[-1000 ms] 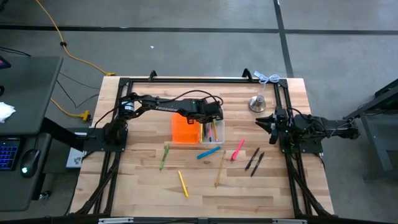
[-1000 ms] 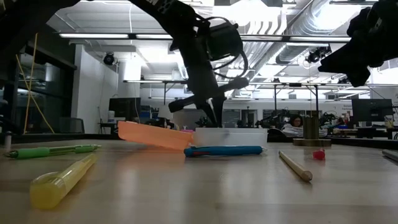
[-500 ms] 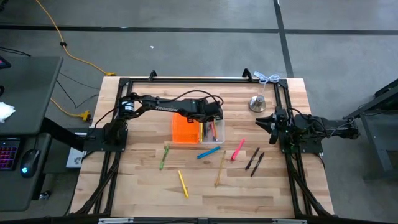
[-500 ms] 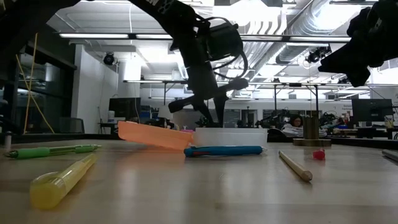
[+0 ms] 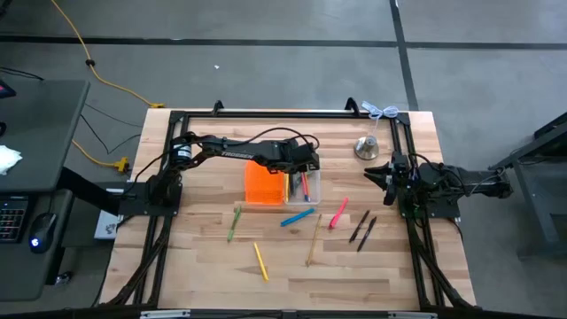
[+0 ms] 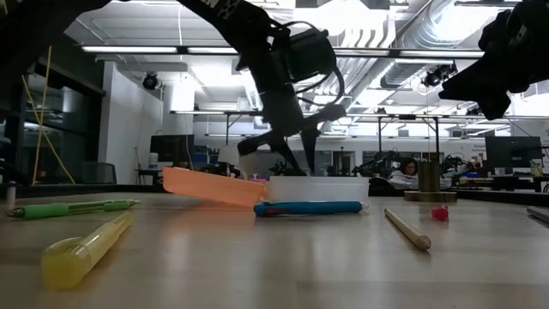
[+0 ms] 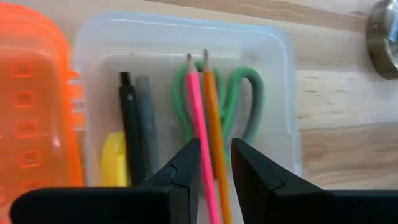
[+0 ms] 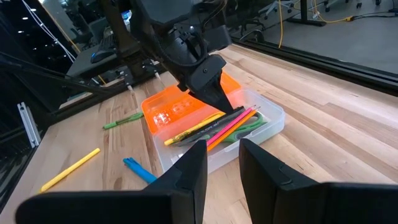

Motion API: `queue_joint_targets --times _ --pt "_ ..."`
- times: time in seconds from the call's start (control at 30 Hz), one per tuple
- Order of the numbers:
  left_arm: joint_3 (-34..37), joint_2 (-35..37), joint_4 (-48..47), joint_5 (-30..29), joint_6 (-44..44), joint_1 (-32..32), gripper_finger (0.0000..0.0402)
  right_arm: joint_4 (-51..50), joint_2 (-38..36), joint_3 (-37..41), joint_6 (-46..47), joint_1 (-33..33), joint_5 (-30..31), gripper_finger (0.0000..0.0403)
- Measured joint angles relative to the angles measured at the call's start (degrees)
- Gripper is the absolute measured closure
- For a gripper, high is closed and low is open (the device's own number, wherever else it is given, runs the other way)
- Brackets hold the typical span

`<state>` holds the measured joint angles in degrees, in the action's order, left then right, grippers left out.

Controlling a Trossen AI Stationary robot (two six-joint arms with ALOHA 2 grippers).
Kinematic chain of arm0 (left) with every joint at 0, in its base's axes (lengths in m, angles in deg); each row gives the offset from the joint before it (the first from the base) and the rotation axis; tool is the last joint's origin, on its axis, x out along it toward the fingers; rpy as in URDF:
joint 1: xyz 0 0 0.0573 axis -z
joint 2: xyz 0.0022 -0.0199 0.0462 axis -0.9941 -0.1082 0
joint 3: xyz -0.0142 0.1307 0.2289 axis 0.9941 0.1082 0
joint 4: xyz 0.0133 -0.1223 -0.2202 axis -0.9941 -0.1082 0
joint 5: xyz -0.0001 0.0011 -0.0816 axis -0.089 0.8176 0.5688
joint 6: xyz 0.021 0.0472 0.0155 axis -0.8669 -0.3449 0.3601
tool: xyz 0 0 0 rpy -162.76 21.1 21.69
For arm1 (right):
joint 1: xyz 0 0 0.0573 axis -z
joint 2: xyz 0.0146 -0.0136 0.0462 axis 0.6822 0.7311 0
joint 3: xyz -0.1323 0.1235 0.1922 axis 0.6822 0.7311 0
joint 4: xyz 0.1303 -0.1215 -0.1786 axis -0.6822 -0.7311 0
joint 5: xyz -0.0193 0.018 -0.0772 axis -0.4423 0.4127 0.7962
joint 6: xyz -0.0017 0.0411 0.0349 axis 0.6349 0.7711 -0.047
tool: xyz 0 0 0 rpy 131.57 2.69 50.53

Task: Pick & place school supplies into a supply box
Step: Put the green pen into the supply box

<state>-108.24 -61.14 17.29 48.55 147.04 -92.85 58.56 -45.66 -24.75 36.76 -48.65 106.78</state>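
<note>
The supply box lies open at mid-table, with an orange half (image 5: 262, 184) and a clear tray (image 5: 310, 197). In the tray (image 7: 283, 93) lie a pink pencil (image 7: 194, 106), an orange pencil (image 7: 210, 106), green scissors (image 7: 249, 102), a black pen (image 7: 129, 124) and a yellow marker (image 7: 114, 158). My left gripper (image 7: 216, 168) hovers just above the tray, slightly open, its fingers on either side of the two pencils without holding them. It also shows in the right wrist view (image 8: 211, 81). My right gripper (image 8: 221, 168) waits open at the table's right side (image 5: 383, 175).
On the table nearer the front lie a green pen (image 5: 233, 223), a yellow marker (image 5: 260, 261), a blue pen (image 5: 298, 217), a tan pencil (image 5: 314, 241), a pink marker (image 5: 338, 213) and two black pens (image 5: 360, 229). A silver bell-shaped object (image 5: 367, 147) stands at the far right.
My left gripper has stayed about where it was over the clear tray. The pink and orange pencils now show lying in the tray in the high view.
</note>
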Motion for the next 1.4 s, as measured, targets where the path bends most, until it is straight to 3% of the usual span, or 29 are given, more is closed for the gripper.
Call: queue_joint_targets --times 0.43,0.9,1.1,1.4 --pt "0.0 5.5 1.8 0.7 -8.3 0.0 0.0282 0.0 0.0 0.0 0.0 0.0 0.1 0.0332" --pt "0.0 16.3 0.4 13.2 -14.9 0.6 0.0297 0.0 0.0 0.0 0.0 0.0 0.3 0.0332" --pt "0.0 20.6 -3.7 19.2 -17.1 3.9 0.0317 0.0 0.0 0.0 0.0 0.0 0.3 0.0332" --pt "0.0 24.6 -17.1 19.8 -12.4 12.3 0.0336 0.0 0.0 0.0 0.0 0.0 0.3 0.0332"
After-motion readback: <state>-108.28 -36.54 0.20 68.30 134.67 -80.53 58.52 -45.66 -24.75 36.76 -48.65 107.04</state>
